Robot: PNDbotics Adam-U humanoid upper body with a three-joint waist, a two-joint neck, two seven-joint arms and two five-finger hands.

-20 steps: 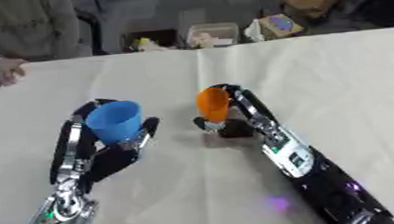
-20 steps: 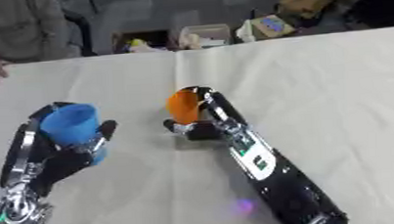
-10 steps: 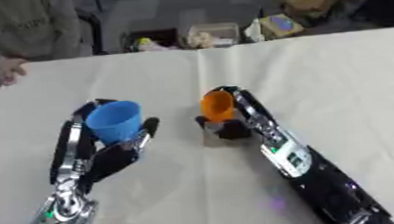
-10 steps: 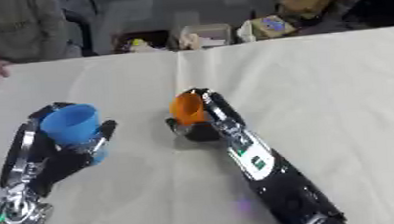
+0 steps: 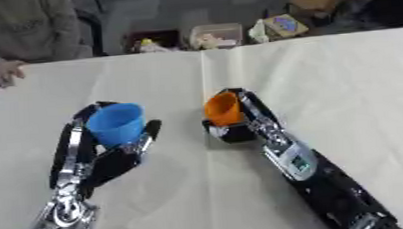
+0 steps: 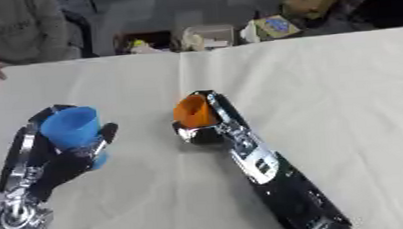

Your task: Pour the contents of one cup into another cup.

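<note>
left hand (image 5: 98,155): fingers and thumb curled round the blue cup (image 5: 116,123), gripping low on the wall, rim free. Cup held about upright, mouth tipped slightly toward the camera, on the robot's left of the table (image 5: 343,78).
right hand (image 5: 240,121): fingers wrapped round the orange cup (image 5: 223,108), thumb side under it. Cup tilted, mouth facing left toward the blue one.
cup positions: near each other, well apart at the rims, no contact. Orange sits mid-table, slightly farther from the robot than blue.
contents: can't see inside either cup; nothing visibly spilling.
handling (judgement): both look like small, light plastic cups. Thin walls likely flex if squeezed, smooth sides could slip in the fingers. Not fragile.
grip point (judgement): mid-to-lower wall, as now; keeps the rims clear for pouring and receiving.
next move (judgement): bring the orange rim over the blue mouth before tipping further. Keep blue level.
risk (judgement): orange is already tilted with a gap between the cups, so contents could land on the table.
background: person's hand (image 5: 5,72) rests on the far left table edge, touching neither cup.
</note>
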